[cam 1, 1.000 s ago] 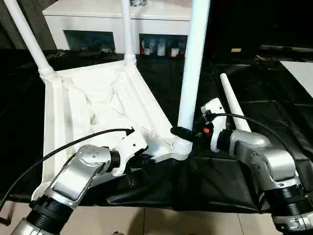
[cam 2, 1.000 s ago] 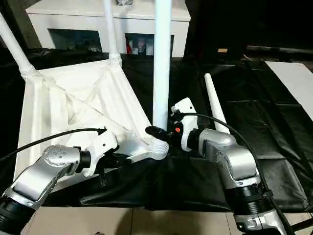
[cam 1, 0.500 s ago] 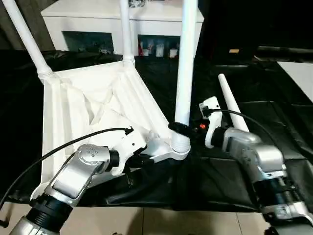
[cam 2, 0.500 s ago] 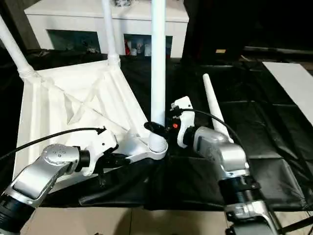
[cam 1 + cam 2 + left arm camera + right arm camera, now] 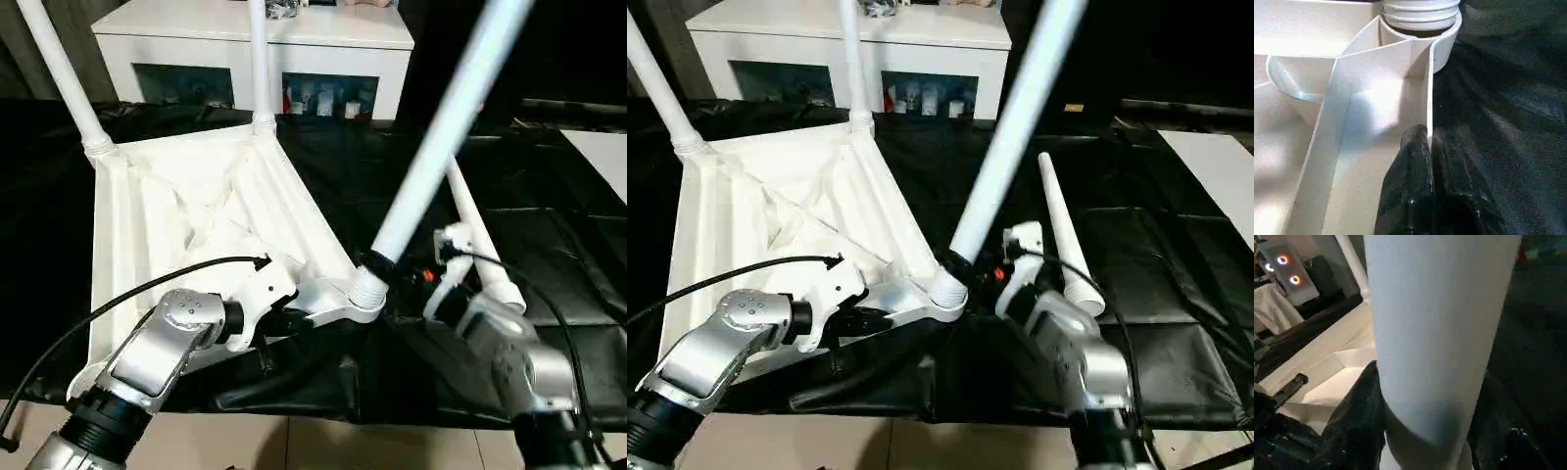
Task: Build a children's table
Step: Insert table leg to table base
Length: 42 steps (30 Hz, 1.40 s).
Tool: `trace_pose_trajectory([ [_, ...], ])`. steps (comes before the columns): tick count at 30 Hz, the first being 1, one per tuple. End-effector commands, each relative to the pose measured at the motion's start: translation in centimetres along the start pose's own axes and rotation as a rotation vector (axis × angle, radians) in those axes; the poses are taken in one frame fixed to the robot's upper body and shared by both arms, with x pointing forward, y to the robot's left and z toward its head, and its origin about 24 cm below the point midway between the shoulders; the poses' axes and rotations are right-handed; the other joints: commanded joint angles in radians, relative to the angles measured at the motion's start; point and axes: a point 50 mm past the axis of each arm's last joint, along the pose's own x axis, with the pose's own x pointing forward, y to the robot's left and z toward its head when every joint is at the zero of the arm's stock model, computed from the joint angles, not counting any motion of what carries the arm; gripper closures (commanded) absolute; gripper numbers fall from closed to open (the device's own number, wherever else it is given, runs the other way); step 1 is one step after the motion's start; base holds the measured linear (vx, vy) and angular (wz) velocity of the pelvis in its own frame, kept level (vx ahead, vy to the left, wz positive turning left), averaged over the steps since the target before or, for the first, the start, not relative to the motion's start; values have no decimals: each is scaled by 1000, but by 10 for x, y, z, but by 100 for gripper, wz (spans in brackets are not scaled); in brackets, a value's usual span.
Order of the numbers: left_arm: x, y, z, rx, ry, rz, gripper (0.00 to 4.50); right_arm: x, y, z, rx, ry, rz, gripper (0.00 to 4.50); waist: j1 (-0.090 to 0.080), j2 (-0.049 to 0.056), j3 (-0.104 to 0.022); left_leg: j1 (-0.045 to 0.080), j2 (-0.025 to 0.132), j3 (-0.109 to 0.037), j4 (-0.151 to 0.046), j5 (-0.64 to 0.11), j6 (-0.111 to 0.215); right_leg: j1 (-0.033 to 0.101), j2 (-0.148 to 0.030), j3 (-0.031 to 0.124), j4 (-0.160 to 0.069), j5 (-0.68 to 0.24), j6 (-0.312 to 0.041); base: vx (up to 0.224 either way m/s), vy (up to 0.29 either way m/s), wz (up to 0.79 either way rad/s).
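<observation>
Tabletop (image 5: 196,215) rim pinched by left tool (image 5: 1430,147); right tool (image 5: 1425,431) clamps tilted leg (image 5: 441,137).

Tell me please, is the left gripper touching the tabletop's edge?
Touching. The left wrist view shows the left gripper with its black fingers pinched on the tabletop's thin edge wall.

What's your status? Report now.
Left gripper shut on the tabletop rim. Right gripper shut on the near leg, which tilts right in its socket. Spare leg lies beside the right arm.
</observation>
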Motion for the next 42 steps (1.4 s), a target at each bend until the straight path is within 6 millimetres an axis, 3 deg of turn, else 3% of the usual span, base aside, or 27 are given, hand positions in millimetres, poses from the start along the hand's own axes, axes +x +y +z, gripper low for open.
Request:
trace_pose_trajectory([
  [1,-9,17,13,19,-64,100,450,-12,-3,-25,-3,112,-53,264,-6,0,-38,-1,43,-12,-95,-221,10,34,-55,44,-99,-334,-150,0,0,0],
  [7,-9,18,13,32,-60,98,450,-10,4,-25,-158,211,15,264,-6,0,-38,-2,43,-12,-96,-212,13,32,-55,45,-101,-348,-143,0,0,0],
  [9,-10,18,13,38,-54,96,450,-7,6,-24,-227,267,59,264,-8,-5,-36,-8,43,-13,-97,-194,14,36,-53,43,-98,-343,-134,0,0,0],
  [13,-11,17,11,43,-48,89,450,2,3,-23,-291,367,89,264,-15,-13,-36,-7,44,-13,-96,-210,19,32,-55,44,-102,-385,-129,0,0,0],
  [20,-12,13,8,46,-33,66,450,8,1,-23,-269,522,169,264,-26,-21,-36,-8,46,-16,-97,-221,20,32,-54,43,-101,-387,-136,0,0,0],
  [27,-13,13,8,41,-35,71,450,6,-10,-27,-266,588,141,264,-23,-20,-37,-8,46,-15,-97,-205,19,33,-57,44,-98,-351,-151,0,0,0],
  [33,-18,23,-1,15,-4,157,450,-1,-14,-46,-254,621,68,264,-24,-20,-35,-5,46,-17,-100,-259,5,27,-58,44,-108,-424,-129,0,0,0],
  [36,-19,27,-5,-8,12,198,450,1,-19,-51,-262,617,-14,264,-31,-18,-31,-6,43,-23,-104,-315,-12,21,-59,41,-116,-522,-98,0,0,0],
  [40,-11,36,-10,-119,10,332,450,18,-30,-58,-232,583,-234,264,-56,-14,-28,5,37,-37,-104,-430,-41,8,-62,22,-141,-696,-43,-34,8,-4],
  [41,-6,37,-10,-143,14,362,450,24,-32,-58,-223,565,-293,264,-59,-11,-30,8,37,-40,-105,-445,-42,9,-62,17,-145,-701,-38,-76,23,-9],
  [42,-1,38,-9,-159,11,397,450,31,-33,-57,-217,550,-339,264,-73,-7,-29,-1,40,-54,-114,-485,-51,21,-66,2,-144,-682,-40,-75,42,-15],
])
